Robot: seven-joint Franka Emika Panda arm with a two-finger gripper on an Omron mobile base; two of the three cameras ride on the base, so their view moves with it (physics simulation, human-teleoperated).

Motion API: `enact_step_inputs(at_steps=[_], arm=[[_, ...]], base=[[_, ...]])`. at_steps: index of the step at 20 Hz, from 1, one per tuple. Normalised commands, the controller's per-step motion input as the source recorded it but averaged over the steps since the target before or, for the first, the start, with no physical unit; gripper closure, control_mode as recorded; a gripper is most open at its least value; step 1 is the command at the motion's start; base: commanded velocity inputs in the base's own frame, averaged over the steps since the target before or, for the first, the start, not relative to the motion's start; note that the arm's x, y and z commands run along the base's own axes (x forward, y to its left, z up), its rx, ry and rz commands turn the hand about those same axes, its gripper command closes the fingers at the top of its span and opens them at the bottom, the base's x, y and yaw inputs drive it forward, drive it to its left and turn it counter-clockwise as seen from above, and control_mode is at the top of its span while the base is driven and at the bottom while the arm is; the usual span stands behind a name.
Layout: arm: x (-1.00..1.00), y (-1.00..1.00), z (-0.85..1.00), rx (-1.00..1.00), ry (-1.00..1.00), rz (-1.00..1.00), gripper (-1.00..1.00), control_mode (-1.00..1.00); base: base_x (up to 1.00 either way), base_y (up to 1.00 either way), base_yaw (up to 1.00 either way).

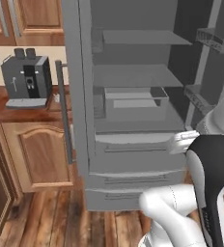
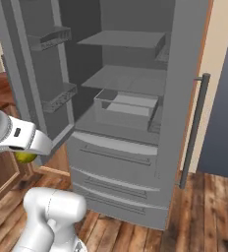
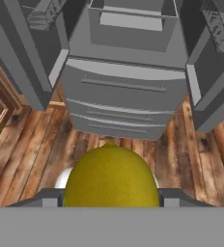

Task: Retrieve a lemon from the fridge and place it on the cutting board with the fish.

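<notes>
Lemon gripped in front of open fridge

Lemon (image 3: 111,176), small round bright-yellow fruit with a dull olive-yellow rendered skin and a slight nub on top, sits between the jaws of the two-finger gripper (image 3: 111,200); jaws are closed on it, one dark fingertip at each side. In the right base view a sliver of the same yellow fruit (image 2: 25,157) peeks out under the white hand, low at the left, outside the fridge and over the wooden floor (image 2: 209,211).

Tall grey French-door fridge (image 2: 130,162) stands with both doors swung wide. Inside: flat grey shelves, bare as far as visible, and one shallow clear rectangular bin (image 1: 135,102) on the lower shelf, nothing visible in it. Door racks (image 2: 59,97) on the open door look bare too. Three closed drawers below with long horizontal handles. Long vertical bar handle (image 1: 62,111) on the left door.

Dark grey coffee machine (image 1: 28,81) sits on the brown wooden counter (image 1: 0,103) left of the fridge, brown wooden cabinets (image 1: 39,154) under it.
</notes>
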Motion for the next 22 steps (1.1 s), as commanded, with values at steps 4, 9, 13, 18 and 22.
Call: enact_step_inputs(at_steps=[4,9,13,18,22], arm=[[0.0,0.0,0.0,0.0,0.0,0.0,1.0,1.0],[0.0,0.0,0.0,0.0,0.0,0.0,1.0,1.0],[0.0,0.0,0.0,0.0,0.0,0.0,1.0,1.0],[0.0,0.0,0.0,0.0,0.0,0.0,1.0,1.0],[0.0,0.0,0.0,0.0,0.0,0.0,1.0,1.0]], base=[[-0.48,0.25,0.2],[-0.44,0.39,0.19],[-0.22,0.45,0.3],[-0.04,0.45,0.43],[0.0,0.4,0.44]])
